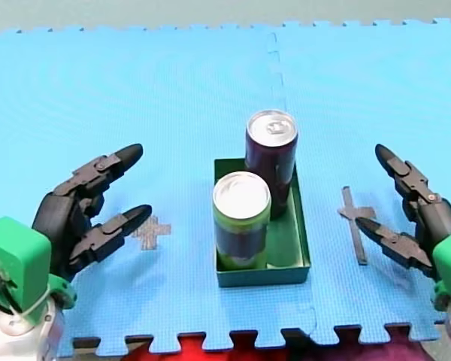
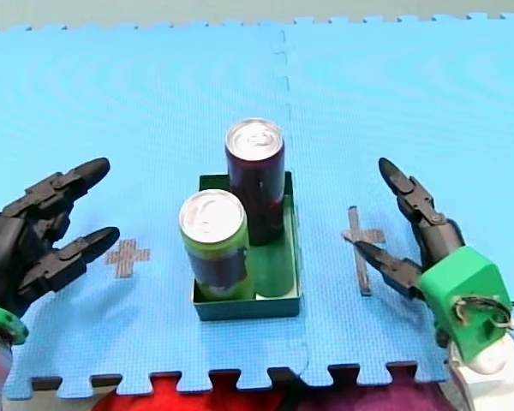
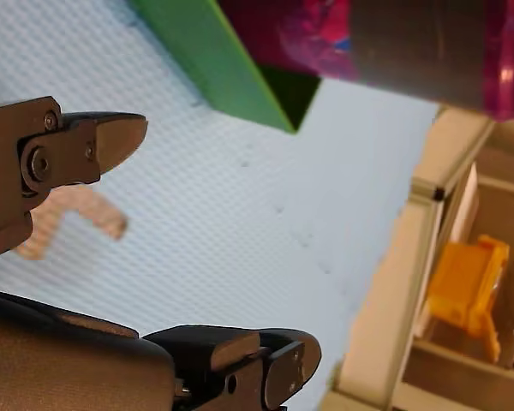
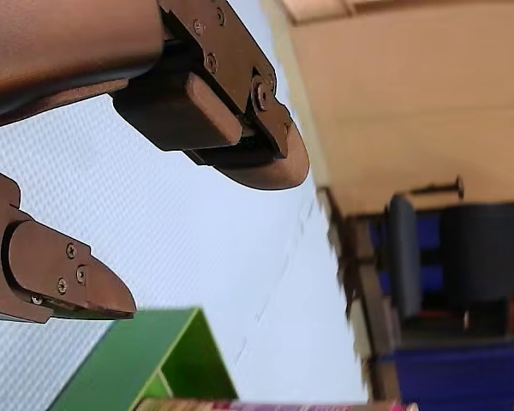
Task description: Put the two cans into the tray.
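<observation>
Since the green can (image 1: 241, 226) and dark can (image 1: 271, 162) both stand in the tray (image 1: 263, 275), the task looks done. The left hand (image 1: 90, 207) at lower left and the right hand (image 1: 410, 218) at lower right are released and empty.

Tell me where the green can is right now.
In the head views the green can stands upright in the near end of the tray, just in front of the purple can, between the left hand and the right hand.

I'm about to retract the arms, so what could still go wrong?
Both cans stand close together in the green tray: a knock to the green can could topple the purple can. The left hand, left of the tray, or right hand, right of it, might clip them swinging inward.
</observation>
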You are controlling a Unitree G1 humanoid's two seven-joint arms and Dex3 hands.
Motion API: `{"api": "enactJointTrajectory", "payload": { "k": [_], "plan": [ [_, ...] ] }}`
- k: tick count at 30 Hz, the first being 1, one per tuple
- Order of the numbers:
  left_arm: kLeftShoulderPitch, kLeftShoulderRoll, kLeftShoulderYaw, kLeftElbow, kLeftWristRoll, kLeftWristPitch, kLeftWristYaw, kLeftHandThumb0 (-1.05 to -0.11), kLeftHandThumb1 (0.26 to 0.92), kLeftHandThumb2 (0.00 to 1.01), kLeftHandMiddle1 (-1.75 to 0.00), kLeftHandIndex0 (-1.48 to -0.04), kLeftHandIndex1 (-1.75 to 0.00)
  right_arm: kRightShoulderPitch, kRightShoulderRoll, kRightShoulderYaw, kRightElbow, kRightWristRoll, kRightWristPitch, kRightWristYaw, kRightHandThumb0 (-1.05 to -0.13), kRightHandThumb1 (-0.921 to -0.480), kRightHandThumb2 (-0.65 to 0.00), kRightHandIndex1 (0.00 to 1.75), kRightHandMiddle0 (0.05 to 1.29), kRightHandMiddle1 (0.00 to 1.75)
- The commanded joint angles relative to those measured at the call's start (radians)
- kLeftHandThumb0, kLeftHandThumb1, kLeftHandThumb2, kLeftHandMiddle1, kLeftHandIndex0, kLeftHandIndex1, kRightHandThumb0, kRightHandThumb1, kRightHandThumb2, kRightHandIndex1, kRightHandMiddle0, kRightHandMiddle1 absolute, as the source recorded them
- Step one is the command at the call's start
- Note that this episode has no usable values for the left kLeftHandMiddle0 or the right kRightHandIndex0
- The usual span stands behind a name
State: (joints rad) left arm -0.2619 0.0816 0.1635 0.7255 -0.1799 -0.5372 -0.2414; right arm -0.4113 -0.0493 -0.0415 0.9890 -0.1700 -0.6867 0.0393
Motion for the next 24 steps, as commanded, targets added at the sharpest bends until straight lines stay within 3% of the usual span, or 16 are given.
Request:
{"api": "enactJointTrajectory", "payload": {
  "k": [1,10,13,18,24],
  "plan": [
    [-0.042,-0.015,0.043,0.1,-0.003,-0.075,0.057,-0.865,0.921,0.08,-0.02,-0.7,-0.01,-0.064,0.002,0.032,0.027,-0.034,-0.016,-0.056,-0.942,-0.921,-0.209,0.0,0.3,0.01],
    [-0.074,-0.027,0.046,0.166,0.032,-0.129,0.129,-0.851,0.921,0.09,0.0,-0.7,0.0,-0.115,-0.006,0.083,0.068,-0.088,-0.03,-0.16,-0.96,-0.921,-0.303,0.0,0.31,0.0],
    [-0.076,-0.027,0.048,0.175,0.034,-0.137,0.131,-0.855,0.921,0.1,0.0,-0.7,0.0,-0.128,-0.01,0.096,0.084,-0.094,-0.031,-0.176,-0.968,-0.921,-0.33,0.0,0.31,0.0],
    [-0.076,-0.027,0.048,0.181,0.039,-0.142,0.132,-0.883,0.921,0.13,0.0,-0.63,0.0,-0.136,-0.015,0.108,0.1,-0.093,-0.037,-0.19,-0.98,-0.921,-0.368,0.0,0.31,0.0],
    [-0.063,-0.016,0.036,0.173,0.063,-0.146,0.133,-0.928,0.921,0.18,0.0,-0.59,0.0,-0.133,-0.017,0.118,0.107,-0.094,-0.053,-0.213,-0.988,-0.921,-0.411,0.0,0.3,0.0]
  ]
}}
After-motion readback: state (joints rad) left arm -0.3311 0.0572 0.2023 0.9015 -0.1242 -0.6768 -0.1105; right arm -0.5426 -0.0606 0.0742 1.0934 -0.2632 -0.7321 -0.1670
